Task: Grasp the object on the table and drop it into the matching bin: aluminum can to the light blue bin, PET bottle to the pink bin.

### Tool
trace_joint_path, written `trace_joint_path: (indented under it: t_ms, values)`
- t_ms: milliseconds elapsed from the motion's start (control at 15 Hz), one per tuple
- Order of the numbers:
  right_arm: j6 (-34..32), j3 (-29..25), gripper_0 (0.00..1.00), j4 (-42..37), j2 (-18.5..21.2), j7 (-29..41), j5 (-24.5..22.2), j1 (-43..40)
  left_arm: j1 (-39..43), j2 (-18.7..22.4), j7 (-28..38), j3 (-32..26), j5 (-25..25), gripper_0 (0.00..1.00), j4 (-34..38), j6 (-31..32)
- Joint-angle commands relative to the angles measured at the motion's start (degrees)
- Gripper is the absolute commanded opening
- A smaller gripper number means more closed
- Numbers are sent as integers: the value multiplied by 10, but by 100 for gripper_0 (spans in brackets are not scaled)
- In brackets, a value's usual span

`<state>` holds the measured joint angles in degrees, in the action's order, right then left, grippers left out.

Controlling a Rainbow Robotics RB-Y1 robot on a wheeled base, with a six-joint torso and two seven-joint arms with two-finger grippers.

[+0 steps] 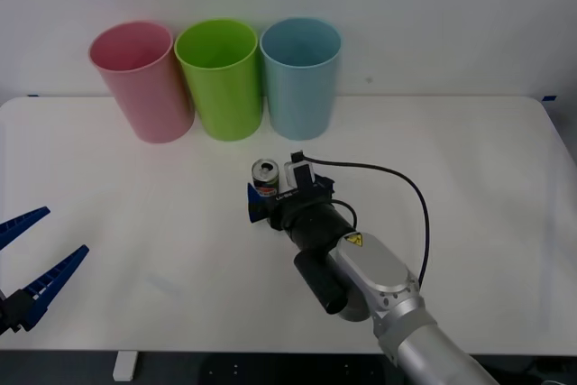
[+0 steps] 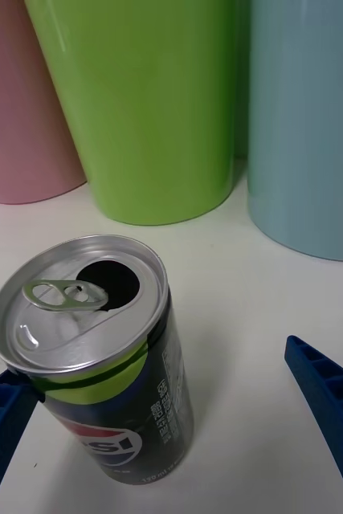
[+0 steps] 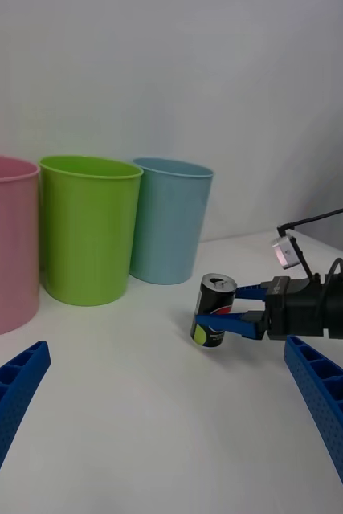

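Fingers of the right gripper (image 1: 261,197) sit spread on either side of the aluminum can (image 1: 265,178), with the can upright on the table (image 1: 469,178) between them. In the right wrist view one blue ribbed finger (image 2: 2,434) is touching or very nearly touching the can's lower side; the other finger (image 2: 328,401) stands clearly apart from it, white tabletop showing in the gap. Not clamped: jaws wide, can not gripped.

Can label: dark body, red-white-blue globe logo with the letters "PSI" readable at the bottom edge of the right wrist view, so a Pepsi mark partly cut off. Small white print runs up the side, too fine to read. Silver top, pull-tab in place, mouth open. A lime printed patch lies across the upper body.

Beyond the can, near the table's far edge, three bins stand in a row, neighbours touching or nearly so: pink bin (image 1: 140,78) on the robot's left, lime green bin (image 1: 221,78) in the middle, light blue bin (image 1: 300,74) on the right. The can lies nearest the green and light blue ones.

Left gripper (image 1: 27,263) is at the near left edge of the table, well apart from the can, fingers spread wide, holding nothing.
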<state>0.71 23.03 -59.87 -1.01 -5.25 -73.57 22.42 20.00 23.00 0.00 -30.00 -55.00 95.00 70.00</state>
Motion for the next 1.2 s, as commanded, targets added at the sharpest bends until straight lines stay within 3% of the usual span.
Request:
trace_joint_path:
  t_ms: [67, 333, 400, 467, 533, 1200]
  values:
    - [1, 0, 100, 0, 0, 0, 1, 0, 0, 0, 0, 0, 0, 100, 0, 0]
    - [1, 0, 100, 0, 0, 1, 2, 0, 0, 0, 0, 0, 0, 100, 0, 0]
    - [2, 0, 95, 0, 0, 1, 2, 0, 0, 0, 0, 0, 0, 100, 0, 0]
    - [2, 0, 35, 0, 0, 2, 3, 0, 0, 0, 0, 0, 0, 100, 0, 0]
    - [1, 0, 0, 0, 0, 2, 4, 0, 0, 0, 0, 0, 0, 100, 0, 0]
    - [-12, -2, 0, -5, 0, 2, 7, 0, 0, 0, 0, 0, 0, 100, 0, 0]
